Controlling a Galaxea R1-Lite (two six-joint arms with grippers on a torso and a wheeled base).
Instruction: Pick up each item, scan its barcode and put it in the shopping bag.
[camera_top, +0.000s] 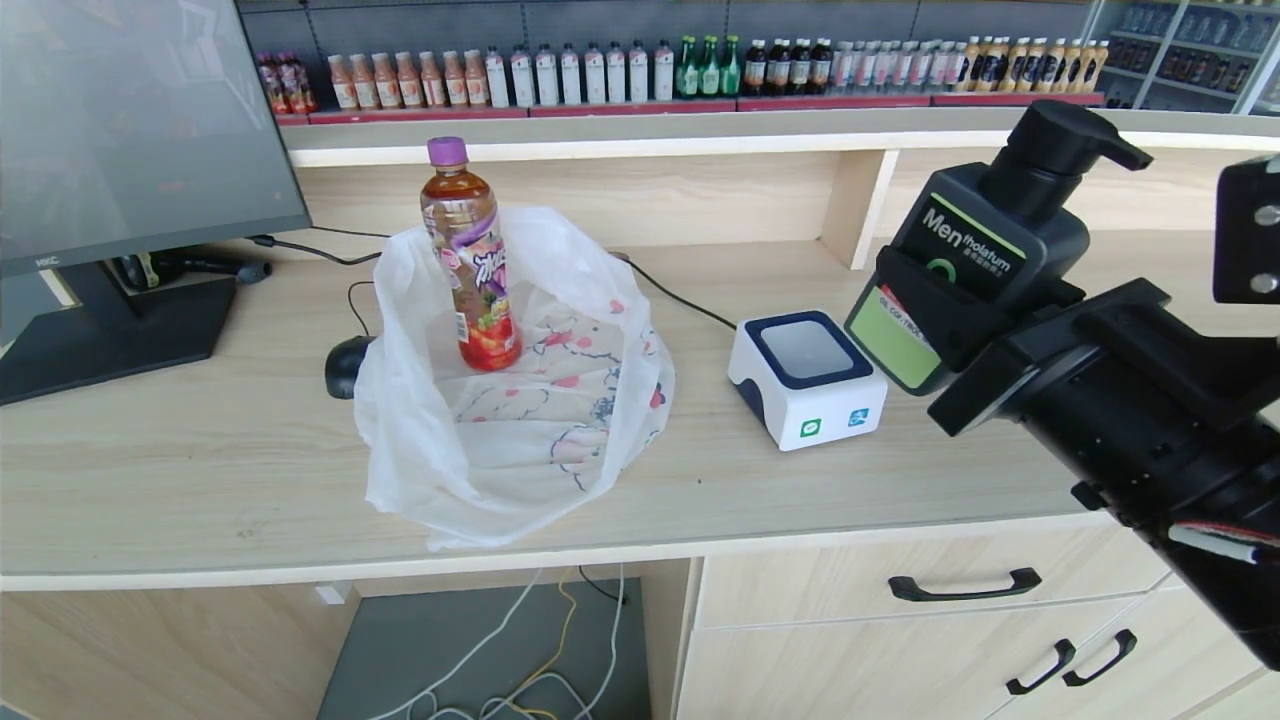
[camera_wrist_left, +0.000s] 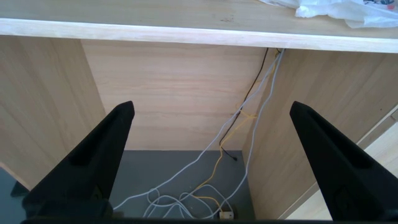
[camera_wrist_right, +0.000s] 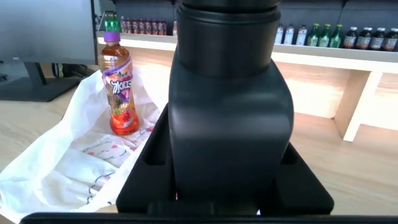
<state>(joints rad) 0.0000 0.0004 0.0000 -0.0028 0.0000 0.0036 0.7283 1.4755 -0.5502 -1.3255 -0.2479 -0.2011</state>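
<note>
My right gripper (camera_top: 955, 312) is shut on a black pump bottle (camera_top: 1010, 215) with a green label, holding it tilted in the air just right of the white and navy barcode scanner (camera_top: 806, 378). In the right wrist view the pump bottle (camera_wrist_right: 230, 106) stands close between the dark fingers (camera_wrist_right: 146, 177). The white shopping bag (camera_top: 520, 420) lies open on the counter, and a tea bottle (camera_top: 470, 260) with a purple cap stands upright inside it. Bag (camera_wrist_right: 56, 168) and tea bottle (camera_wrist_right: 119, 87) also appear beyond the pump bottle. My left gripper (camera_wrist_left: 211, 165) hangs open just off the counter edge, holding nothing.
A monitor (camera_top: 130, 130) on a black stand occupies the counter's left end, with a black mouse (camera_top: 345, 366) beside the bag. Cables (camera_wrist_left: 242, 143) hang under the counter (camera_wrist_left: 124, 28). Drawers (camera_top: 960, 585) sit below the scanner. Shelves of bottles (camera_top: 700, 70) line the back.
</note>
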